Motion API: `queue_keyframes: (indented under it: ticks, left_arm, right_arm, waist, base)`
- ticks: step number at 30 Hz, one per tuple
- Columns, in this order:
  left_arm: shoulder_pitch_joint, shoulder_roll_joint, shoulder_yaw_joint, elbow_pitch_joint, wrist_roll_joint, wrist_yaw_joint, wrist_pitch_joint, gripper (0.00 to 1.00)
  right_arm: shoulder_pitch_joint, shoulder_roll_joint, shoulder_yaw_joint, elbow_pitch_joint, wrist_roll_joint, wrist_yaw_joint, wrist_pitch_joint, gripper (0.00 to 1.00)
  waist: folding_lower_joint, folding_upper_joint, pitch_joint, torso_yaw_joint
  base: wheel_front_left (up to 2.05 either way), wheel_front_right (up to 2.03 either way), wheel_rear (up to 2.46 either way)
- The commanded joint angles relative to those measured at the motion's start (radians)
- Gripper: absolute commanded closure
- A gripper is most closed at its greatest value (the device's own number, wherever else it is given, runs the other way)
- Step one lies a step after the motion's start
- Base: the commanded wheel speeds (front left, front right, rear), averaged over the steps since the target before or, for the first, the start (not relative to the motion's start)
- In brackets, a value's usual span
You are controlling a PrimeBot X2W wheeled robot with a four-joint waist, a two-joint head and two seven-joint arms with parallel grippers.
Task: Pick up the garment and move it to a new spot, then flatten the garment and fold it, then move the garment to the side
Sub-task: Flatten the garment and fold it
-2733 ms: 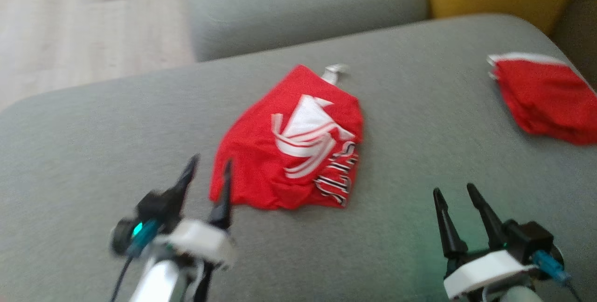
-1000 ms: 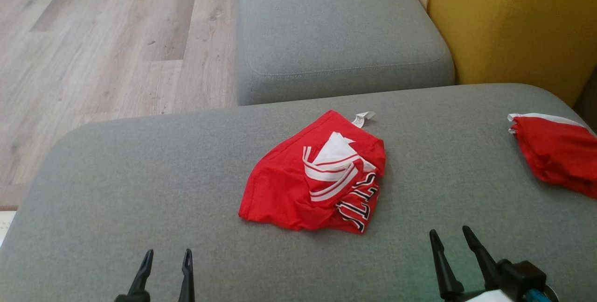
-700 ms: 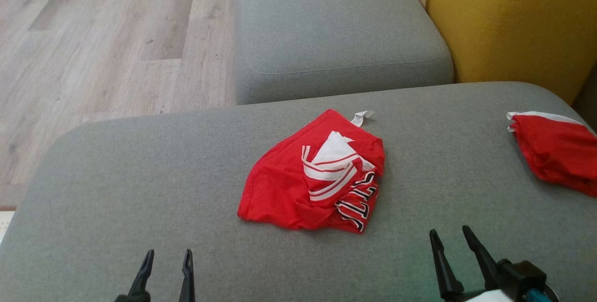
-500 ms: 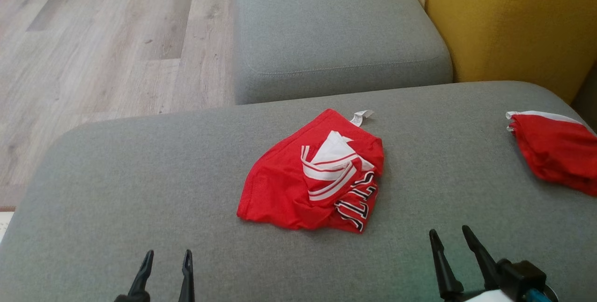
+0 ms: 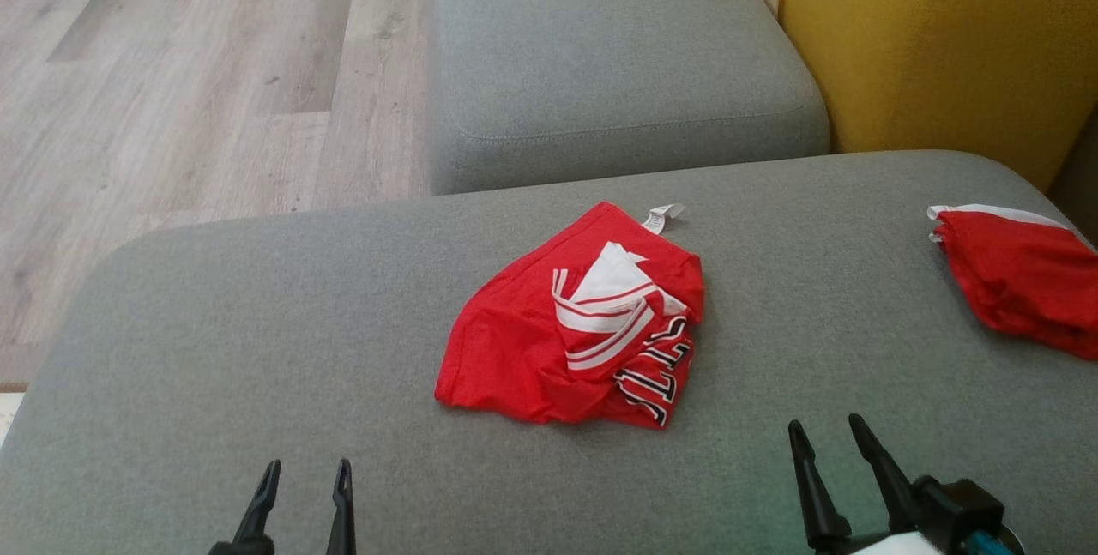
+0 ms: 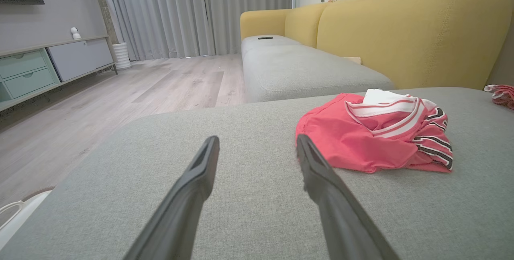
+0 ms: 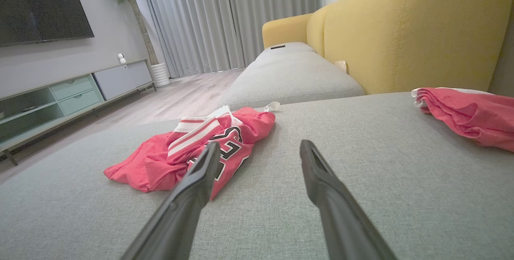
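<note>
A crumpled red garment (image 5: 570, 323) with white stripes and black-and-white lettering lies in the middle of the grey cushion (image 5: 257, 349). The left wrist view has the garment (image 6: 361, 139) ahead and to the right; the right wrist view has the garment (image 7: 188, 147) ahead and to the left. My left gripper (image 5: 307, 469) hovers open near the cushion's front edge, left of the garment and apart from it. My right gripper (image 5: 825, 431) is open at the lower right, also clear of the cloth. In the wrist views the left gripper (image 6: 257, 141) and the right gripper (image 7: 259, 145) hold nothing.
A second red garment (image 5: 1021, 289) with a white edge lies folded at the cushion's far right. Beyond are another grey seat cushion (image 5: 618, 57), a yellow sofa back (image 5: 926, 40) and wooden floor (image 5: 171, 75) to the left. A TV cabinet (image 7: 72, 91) stands across the room.
Earlier the left gripper stood close to the garment's lower left corner; it has since drawn back low and the head camera has tilted. Over the last second nothing has moved.
</note>
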Motion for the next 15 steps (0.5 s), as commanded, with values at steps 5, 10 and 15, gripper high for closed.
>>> queue_keyframes:
  ticks: [5, 10, 15]
  left_arm:
    - [-0.073, -0.009, 0.017, -0.019, 0.01, -0.014, -0.012, 0.0]
    - [-0.179, -0.01, -0.06, 0.022, 0.036, -0.054, -0.012, 0.0]
    - [-0.379, -0.011, -0.189, 0.118, 0.044, -0.1, -0.012, 0.0]
  right_arm:
    - [-0.032, -0.004, 0.016, -0.043, 0.004, 0.007, -0.009, 0.0]
    - [-0.056, -0.016, 0.03, -0.048, 0.003, 0.007, -0.009, 0.0]
    - [-0.09, -0.035, 0.048, -0.056, 0.006, 0.007, -0.009, 0.0]
  waist:
    - [0.0, 0.0, 0.014, -0.003]
    - [0.0, 0.0, 0.057, -0.036]
    - [0.0, 0.0, 0.13, -0.087]
  base:
    - [0.0, 0.0, 0.0]
    - [0.0, 0.0, 0.0]
    - [0.0, 0.0, 0.0]
